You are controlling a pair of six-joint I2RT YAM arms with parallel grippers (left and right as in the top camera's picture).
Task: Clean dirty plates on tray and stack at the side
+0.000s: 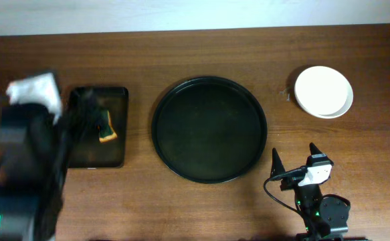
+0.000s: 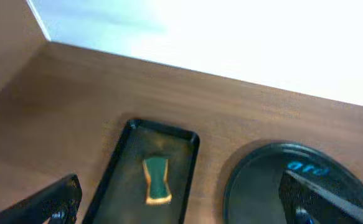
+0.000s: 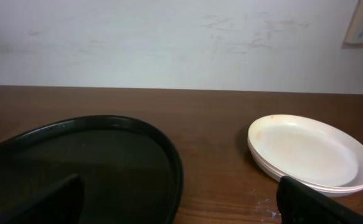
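Overhead view: one table, wood, brown.
Item 1: tray [image 1: 208, 127], round, black, raised rim, table centre; nothing lies on it.
Item 2: plates [image 1: 323, 91], pale, nested in one stack on the bare wood, well apart from the tray, to its far right; the right wrist view shows two rims and no clear smear.
Item 3: rectangular tray [image 1: 98, 157], small, black, left of the round one, carrying a sponge [image 1: 106, 127], green over orange.
Item 4: left gripper [image 2: 180, 177], jaws wide apart, empty, above the rectangular tray.
Item 5: right gripper [image 1: 294, 148], jaws wide apart, empty, near edge, just beside the round tray.
Assessment: work appears complete; the step in hand is likely withdrawal. Handling note: lift each arm straight up before swinging away, jaws parted, right arm routed clear of the stack so nothing nudges it
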